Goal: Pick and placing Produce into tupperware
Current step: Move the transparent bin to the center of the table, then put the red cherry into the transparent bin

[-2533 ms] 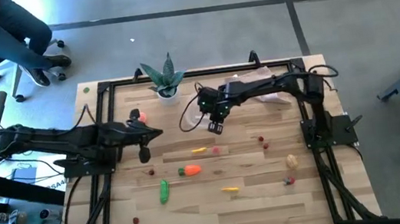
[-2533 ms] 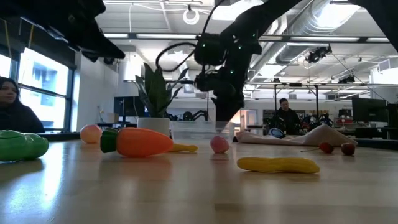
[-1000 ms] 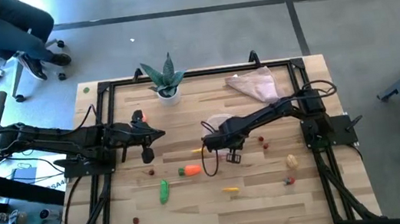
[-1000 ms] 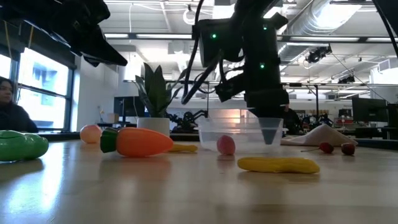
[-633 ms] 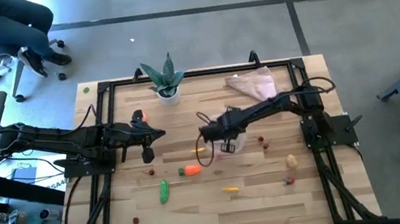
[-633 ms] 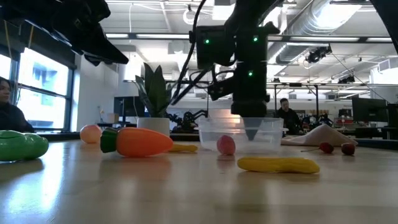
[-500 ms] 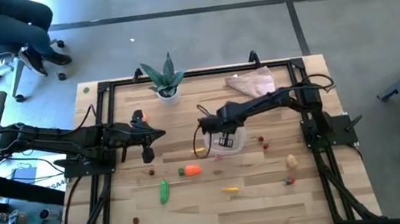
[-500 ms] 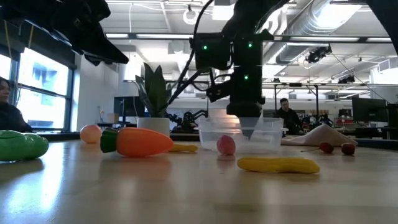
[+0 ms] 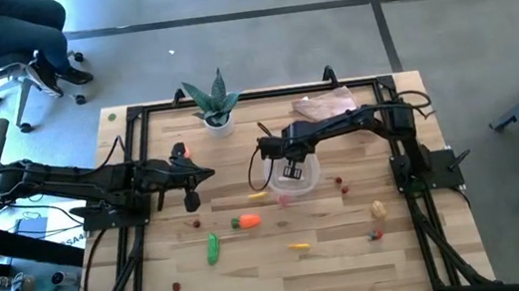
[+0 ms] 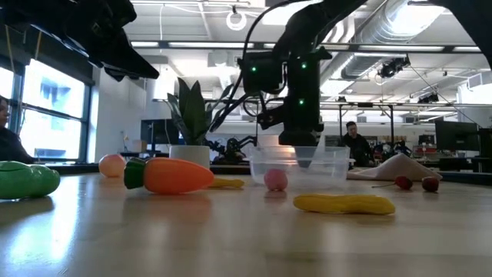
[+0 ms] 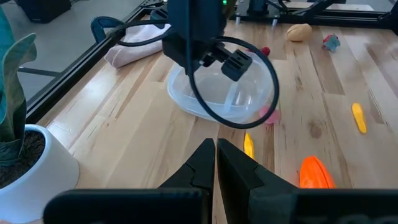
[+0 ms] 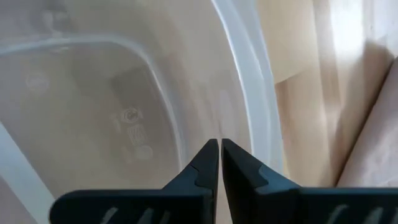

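High view: the right gripper [image 9: 291, 170] hangs over the clear tupperware [image 9: 306, 176], which sits on the table [image 9: 354, 254] a little far of centre. Its fingers [image 12: 208, 163] are pressed together, empty, pointing down into the container, as the right wrist view shows. The left gripper [image 9: 190, 204] waits over the table's left side, fingers [image 11: 205, 163] clenched on nothing. Produce lies scattered: a small pink piece [image 9: 282, 199] and a yellow piece [image 9: 258, 195] just beside the tupperware's near rim, the orange carrot [image 9: 246, 222] and green cucumber [image 9: 213, 248] nearer and to the left, another yellow piece [image 9: 299, 247] near, the beige potato [image 9: 379, 210] at the right, the peach [image 9: 181, 154] at the left. A potted plant [image 9: 215, 101] stands at the far edge.
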Robot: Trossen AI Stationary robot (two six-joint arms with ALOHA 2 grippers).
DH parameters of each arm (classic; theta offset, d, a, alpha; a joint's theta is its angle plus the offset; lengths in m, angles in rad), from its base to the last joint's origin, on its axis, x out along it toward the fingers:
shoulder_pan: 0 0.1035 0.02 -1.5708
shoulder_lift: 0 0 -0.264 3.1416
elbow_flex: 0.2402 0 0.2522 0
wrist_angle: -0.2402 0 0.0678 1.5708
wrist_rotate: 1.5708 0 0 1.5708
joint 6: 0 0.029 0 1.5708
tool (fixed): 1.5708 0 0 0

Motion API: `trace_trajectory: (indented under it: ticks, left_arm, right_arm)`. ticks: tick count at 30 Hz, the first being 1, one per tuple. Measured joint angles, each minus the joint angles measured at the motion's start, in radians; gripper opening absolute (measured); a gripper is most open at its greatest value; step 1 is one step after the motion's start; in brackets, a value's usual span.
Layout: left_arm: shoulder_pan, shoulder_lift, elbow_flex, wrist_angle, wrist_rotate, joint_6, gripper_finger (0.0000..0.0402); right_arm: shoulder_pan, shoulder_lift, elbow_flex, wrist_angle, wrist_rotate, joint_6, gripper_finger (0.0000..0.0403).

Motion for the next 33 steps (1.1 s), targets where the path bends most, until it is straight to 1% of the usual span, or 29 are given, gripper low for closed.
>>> trace_trajectory:
  ticks: [12,23,28,33]
  left_arm:
    - [0.0,0.0,0.0,0.0,0.0,0.0,0.0007]
    - [0.0,0.0,0.0,0.0,0.0,0.02,0.0008]
    - [0.0,0.0,0.0,0.001,0.0,0.028,0.0007]
    - [0.0,0.0,0.0,0.002,0.0,0.029,0.0007]
  right_arm:
    - [-0.041,0.0,0.0,0.021,0.024,-0.026,0.0011]
    - [-0.019,-0.007,0.0,0.009,0.012,-0.026,0.0011]
    - [0.011,-0.081,0.0,-0.032,-0.017,-0.025,0.0011]
    - [0.039,-0.23,0.0,-0.089,-0.008,0.005,0.0011]
